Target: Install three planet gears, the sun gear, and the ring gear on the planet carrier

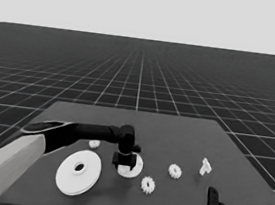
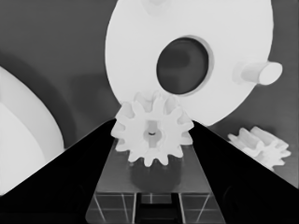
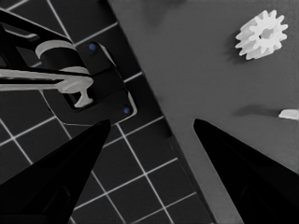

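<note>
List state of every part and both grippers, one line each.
Left gripper: shut on a gear, over the smaller round part.
Right gripper: open, parked at the table corner.
Larger round part: flat, untouched.
Three gears: loose on the table.
Thin white piece: loose.

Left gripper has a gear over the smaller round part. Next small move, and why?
Probably lower the gear onto a peg. The left gripper is shut on it above the smaller round part, whose pegs, such as the one at its rim, look bare. The gear overlaps the part's edge, so a slight shift toward a peg may come first. The right gripper waits open at the table's corner.
</note>
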Controlling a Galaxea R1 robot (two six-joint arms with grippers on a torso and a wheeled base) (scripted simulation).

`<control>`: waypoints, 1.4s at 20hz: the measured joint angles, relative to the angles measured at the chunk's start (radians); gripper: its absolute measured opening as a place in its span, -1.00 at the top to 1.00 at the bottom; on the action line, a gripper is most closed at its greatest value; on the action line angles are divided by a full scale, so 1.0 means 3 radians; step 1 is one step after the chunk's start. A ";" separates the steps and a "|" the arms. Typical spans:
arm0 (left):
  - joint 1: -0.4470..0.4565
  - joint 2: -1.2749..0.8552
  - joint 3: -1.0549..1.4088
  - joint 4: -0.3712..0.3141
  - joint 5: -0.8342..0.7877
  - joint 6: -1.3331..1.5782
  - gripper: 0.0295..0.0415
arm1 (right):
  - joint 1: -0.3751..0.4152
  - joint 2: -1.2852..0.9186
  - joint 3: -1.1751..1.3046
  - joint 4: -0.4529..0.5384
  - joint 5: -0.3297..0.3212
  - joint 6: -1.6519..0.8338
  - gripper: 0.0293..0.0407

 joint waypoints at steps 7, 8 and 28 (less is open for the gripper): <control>0.0002 0.0001 -0.0002 0.0003 -0.0001 0.0001 -0.49 | 0.0000 0.0000 0.0000 0.0000 0.0000 0.0000 -0.61; 0.0002 0.0001 -0.0002 0.0003 -0.0001 0.0001 -0.49 | 0.0000 0.0000 0.0000 0.0000 0.0000 0.0000 -0.61; -0.0724 -0.0927 -0.1212 -0.0855 -0.0217 0.2149 -0.49 | 0.0000 0.0000 0.0000 0.0000 0.0000 0.0000 -0.61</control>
